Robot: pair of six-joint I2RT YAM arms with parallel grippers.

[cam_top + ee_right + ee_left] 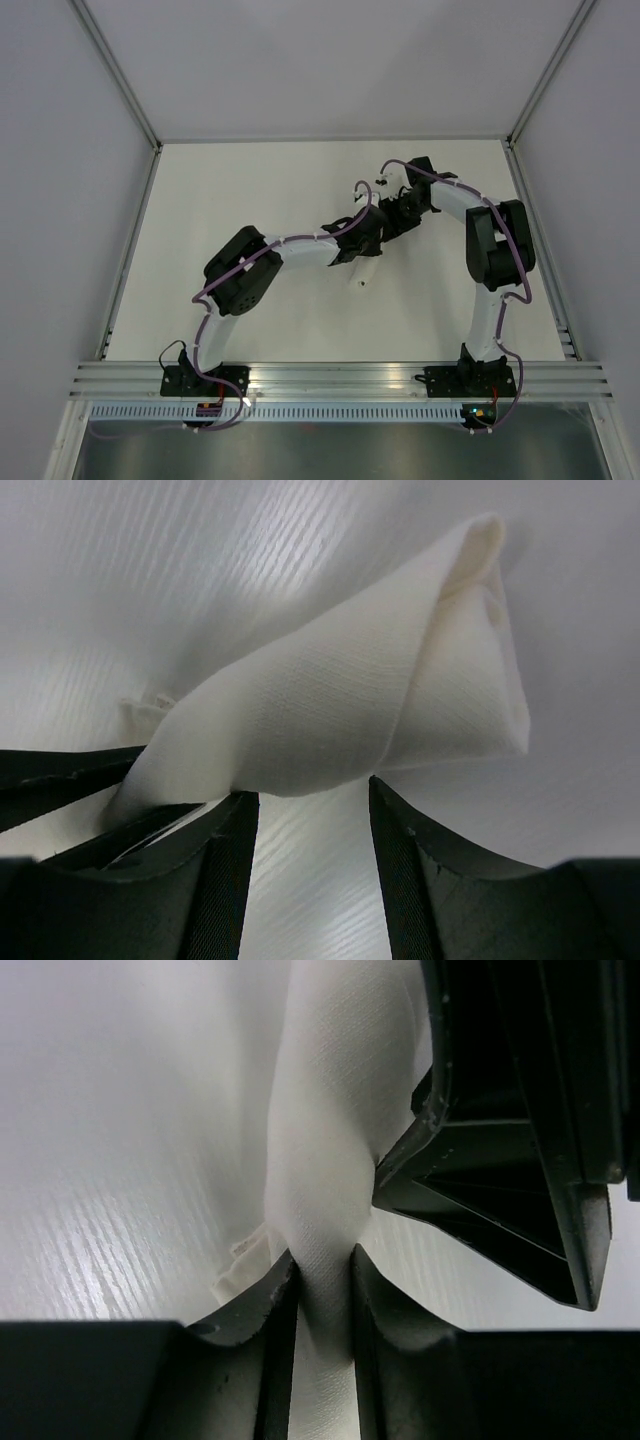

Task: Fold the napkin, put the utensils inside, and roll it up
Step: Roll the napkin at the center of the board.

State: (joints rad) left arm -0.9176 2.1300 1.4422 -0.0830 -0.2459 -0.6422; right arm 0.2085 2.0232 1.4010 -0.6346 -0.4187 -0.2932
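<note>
white soft cloth napkin (330,710), bunched into a loose roll, near the middle of the white table (250,190).
left gripper (322,1285) pinches a narrow part of the roll between its dark fingers; right gripper (305,805) has its jaws apart with bare table showing between them, fingertips at the roll's lower edge, one finger touching the cloth beside the left grip.
</note>
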